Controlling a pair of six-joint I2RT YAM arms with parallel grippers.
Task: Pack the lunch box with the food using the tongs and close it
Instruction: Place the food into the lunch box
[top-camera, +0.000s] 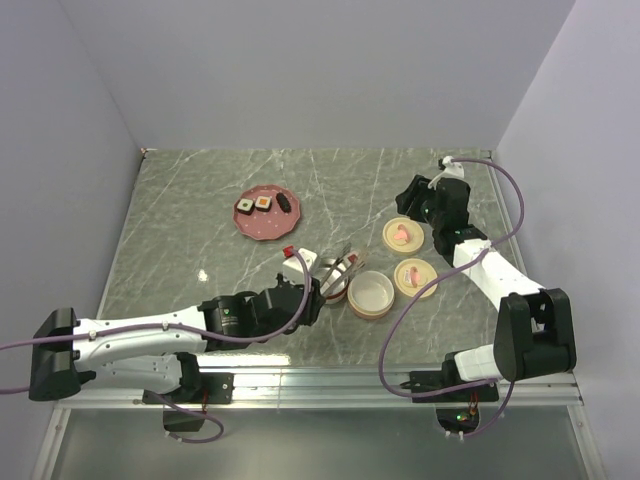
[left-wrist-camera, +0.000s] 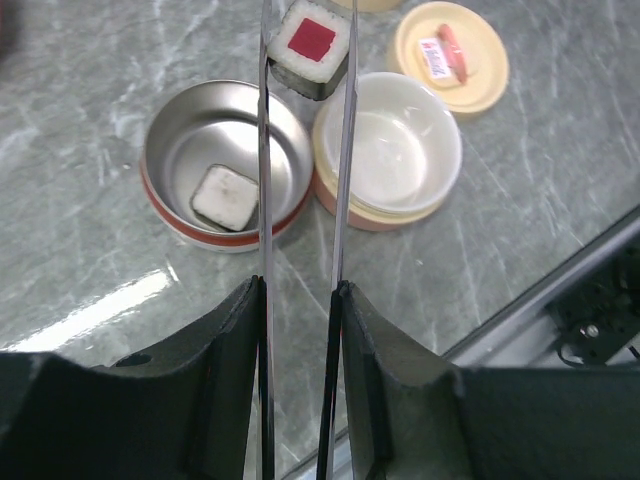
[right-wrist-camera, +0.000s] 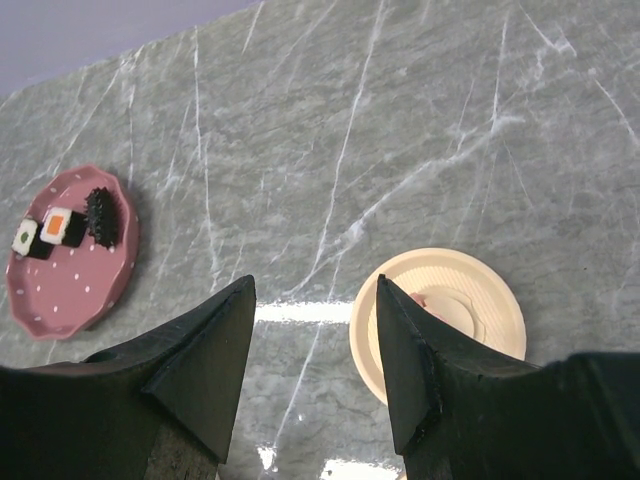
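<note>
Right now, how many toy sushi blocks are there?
5 sushi blocks: three on the pink dotted plate, one in the silver tongs, one inside the steel bowl. Others may be hidden.

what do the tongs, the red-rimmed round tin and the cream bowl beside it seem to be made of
tongs: metal, likely polished steel; thin silvery arms with bright reflections.
round tin: brushed metal inside, with a soft sheen; the red outer band looks painted or plastic, unclear which.
cream bowl: probably plastic; opaque, evenly coloured, low gloss, with a soft rounded rim.
</note>
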